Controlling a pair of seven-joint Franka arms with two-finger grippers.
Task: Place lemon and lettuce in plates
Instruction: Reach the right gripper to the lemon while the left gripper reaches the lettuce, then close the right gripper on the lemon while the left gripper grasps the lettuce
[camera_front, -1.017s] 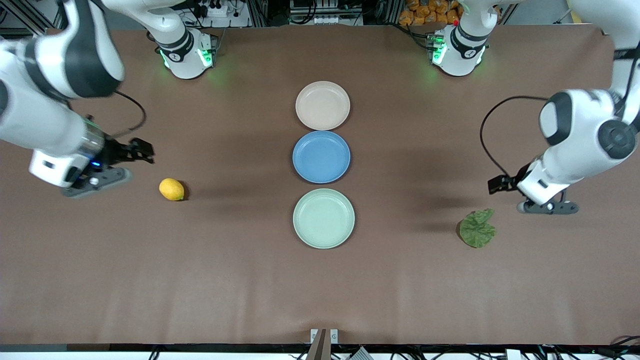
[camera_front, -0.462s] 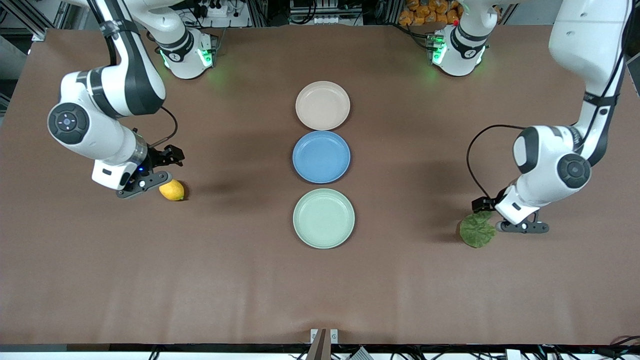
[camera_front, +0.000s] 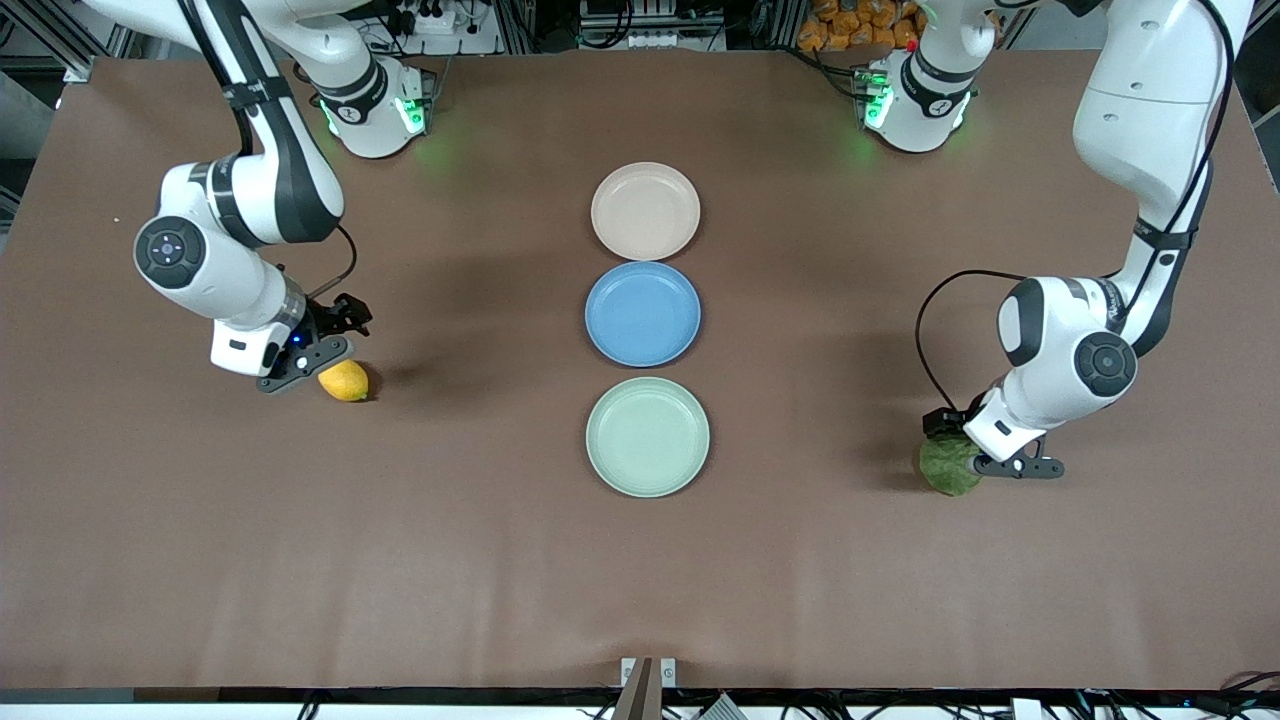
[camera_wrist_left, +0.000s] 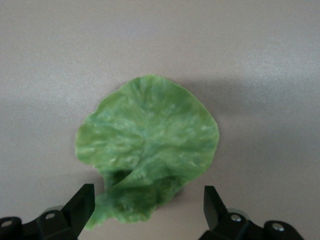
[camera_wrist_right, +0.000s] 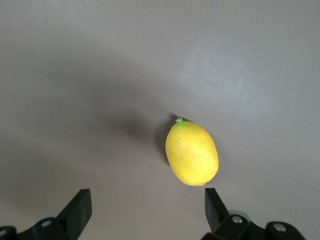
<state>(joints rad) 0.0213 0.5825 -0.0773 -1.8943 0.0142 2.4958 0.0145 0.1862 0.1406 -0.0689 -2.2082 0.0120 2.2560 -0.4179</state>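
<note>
While both arms reach down toward the bench (camera_front: 500, 580), the scene holds three plates, one lemon and one lettuce leaf.

The plates form a single row along the middle of the bench: the beige-pink plate (camera_front: 645, 211) farthest from the front camera, the blue plate (camera_front: 643, 314) in the middle, the mint-green plate (camera_front: 647, 437) nearest. All three carry nothing.

The lemon (camera_front: 344, 380) lies on the bench toward the right arm's end, well apart from the plates. The right pincer (camera_front: 322, 352) sits high above it; in the right wrist view the lemon (camera_wrist_right: 192, 153) lies ahead of the fingertips (camera_wrist_right: 80, 207), not between them. The fingers stand apart with nothing held.

The lettuce (camera_front: 948, 466) lies on the bench toward the left arm's end, also well apart from the plates. The left pincer (camera_front: 975, 450) is directly over it, fingers apart. In the left wrist view the leaf (camera_wrist_left: 147, 145) reaches down between the two fingertips (camera_wrist_left: 82, 202); whether they touch it cannot be told.

Hidden items: in the front view the left arm's wrist covers part of the lettuce, and both pincers' fingertips are mostly masked by their own housings. Each wrist view cuts off the finger bases.
</note>
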